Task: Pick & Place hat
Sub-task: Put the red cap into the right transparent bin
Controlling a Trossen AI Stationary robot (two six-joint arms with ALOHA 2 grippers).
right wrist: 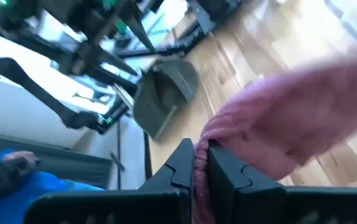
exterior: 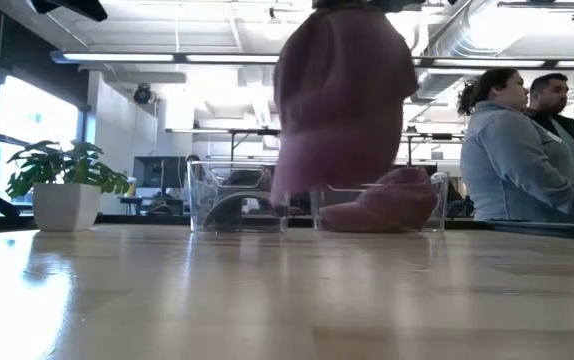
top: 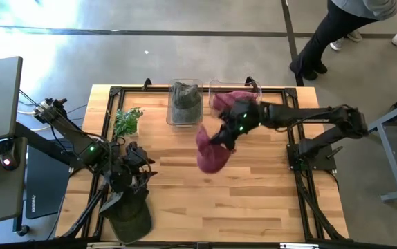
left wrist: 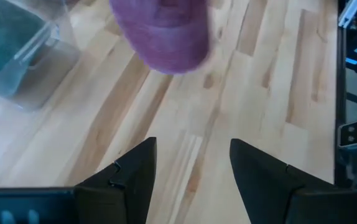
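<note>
The right gripper [top: 220,142], its jaws clamped on a fold of the pink hat [top: 211,153], held the hat hanging above the table [top: 254,200] near its middle, with the arm reaching in from three o'clock. Two clear bins stood at twelve o'clock: the left bin [top: 184,104] held a grey-green hat [top: 184,97], and the right bin [top: 234,93] already held another pink hat [top: 232,100]. The left gripper [top: 135,171] waited at about eight o'clock with its jaws apart and empty, above a dark green cap [top: 131,216] lying at the table's near edge. A plant [top: 126,122] stood at ten o'clock, and two people [exterior: 527,150] watched from beyond the table. The pinch looked thin, taking only an edge of knit, so the hat could slip free on the way; its loose hanging body could also catch a bin wall or drape over the rim rather than dropping inside.
</note>
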